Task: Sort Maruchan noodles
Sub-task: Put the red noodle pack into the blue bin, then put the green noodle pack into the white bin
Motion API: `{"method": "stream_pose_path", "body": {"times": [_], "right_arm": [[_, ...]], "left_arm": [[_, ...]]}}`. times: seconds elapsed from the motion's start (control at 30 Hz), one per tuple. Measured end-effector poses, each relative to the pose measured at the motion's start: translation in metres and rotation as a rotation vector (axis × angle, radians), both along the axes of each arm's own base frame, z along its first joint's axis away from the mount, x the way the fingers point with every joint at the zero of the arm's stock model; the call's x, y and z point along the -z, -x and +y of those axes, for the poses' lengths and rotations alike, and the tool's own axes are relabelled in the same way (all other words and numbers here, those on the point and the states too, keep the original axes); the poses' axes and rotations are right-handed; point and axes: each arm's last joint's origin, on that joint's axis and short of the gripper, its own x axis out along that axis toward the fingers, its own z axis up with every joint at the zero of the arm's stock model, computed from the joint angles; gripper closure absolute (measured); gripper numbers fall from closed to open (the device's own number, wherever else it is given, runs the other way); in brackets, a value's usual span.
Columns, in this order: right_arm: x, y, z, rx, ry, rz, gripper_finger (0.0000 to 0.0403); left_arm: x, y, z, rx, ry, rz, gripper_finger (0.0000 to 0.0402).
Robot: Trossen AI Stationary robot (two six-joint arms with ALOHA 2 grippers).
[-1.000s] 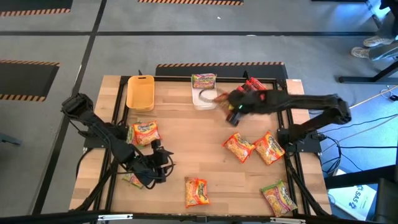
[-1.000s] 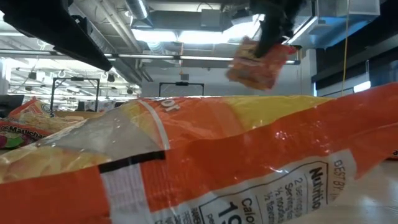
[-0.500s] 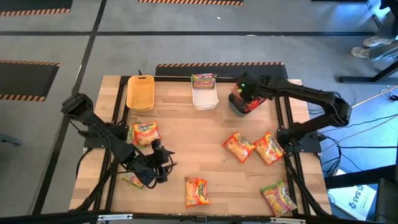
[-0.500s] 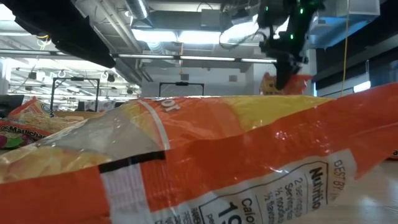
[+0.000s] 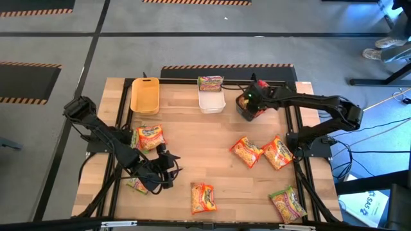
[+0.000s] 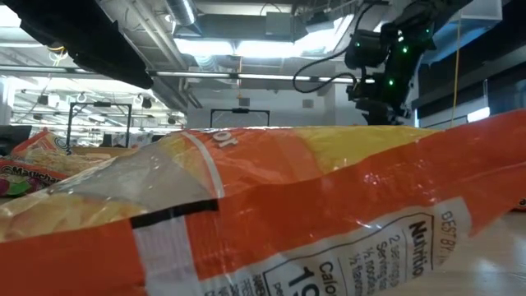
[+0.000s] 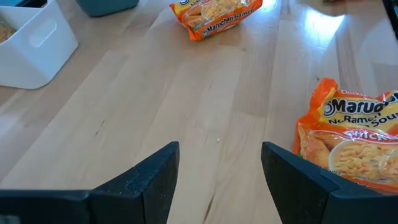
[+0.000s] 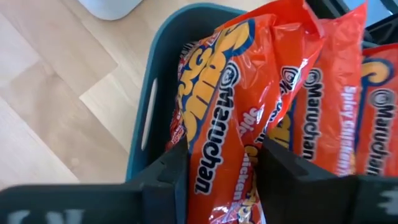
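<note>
Red packet (image 8: 233, 143) stands on end (long axis upright) in grey bin (image 8: 149, 118).

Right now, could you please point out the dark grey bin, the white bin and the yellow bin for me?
dark grey bin (image 8: 149, 93): right wrist view, its side wall.
white bin (image 5: 210, 102): high view, its bare floor.
yellow bin (image 5: 144, 96): high view, its floor.

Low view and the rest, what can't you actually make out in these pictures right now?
- Low view: a glossy orange-yellow plastic ramen packet against the lens hides the table and bins.
- High view: the dark grey plastic bin sits under the right gripper, contents unseen.
- Right wrist view: red ramen packets overlap, count unclear.
- High view: packet lettering too small.
</note>
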Motion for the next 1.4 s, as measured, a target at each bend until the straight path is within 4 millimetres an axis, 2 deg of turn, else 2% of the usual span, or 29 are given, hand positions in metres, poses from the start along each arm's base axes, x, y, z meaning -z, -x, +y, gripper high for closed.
{"method": "stream_pose_path", "body": {"times": [0.17,0.4,0.5,0.6,0.67,0.77,0.9,1.03,1.17,1.3,1.4], "right_arm": [[0.010,0.002,0.000,0.031,0.019,-0.006,0.0244],[0.010,0.003,0.001,0.033,0.016,-0.001,0.0157],[-0.001,0.002,0.000,0.007,0.027,0.025,0.0124],[-0.027,0.001,0.005,-0.007,0.016,0.022,0.0106],[-0.048,0.001,0.014,-0.018,0.018,0.000,0.0101],[-0.074,0.001,0.038,-0.070,0.029,-0.090,0.0101],[-0.086,-0.005,0.083,-0.218,0.040,-0.284,0.0105],[-0.072,-0.017,0.128,-0.401,0.026,-0.436,0.0108],[-0.042,-0.026,0.167,-0.536,-0.007,-0.572,0.0109],[-0.015,-0.030,0.195,-0.615,-0.058,-0.651,0.0109],[-0.001,-0.031,0.207,-0.630,-0.102,-0.619,0.0109]], "left_arm": [[0.000,0.000,0.000,0.000,0.001,0.000,0.0179],[0.000,0.000,0.000,0.008,-0.004,0.004,0.0179],[0.000,0.000,0.000,0.017,-0.012,0.005,0.0179],[-0.001,-0.001,0.000,0.013,-0.010,-0.002,0.0179],[-0.001,-0.003,0.002,0.005,-0.006,-0.008,0.0179],[-0.002,-0.006,0.004,-0.011,0.001,-0.019,0.0179],[-0.002,-0.010,0.010,-0.027,-0.008,-0.021,0.0179],[-0.004,-0.017,0.017,-0.027,-0.016,-0.027,0.0179],[-0.006,-0.025,0.023,0.012,0.000,-0.026,0.0179],[-0.008,-0.031,0.029,0.027,0.002,-0.033,0.0179],[-0.008,-0.037,0.031,0.056,0.013,-0.040,0.0179]]}}
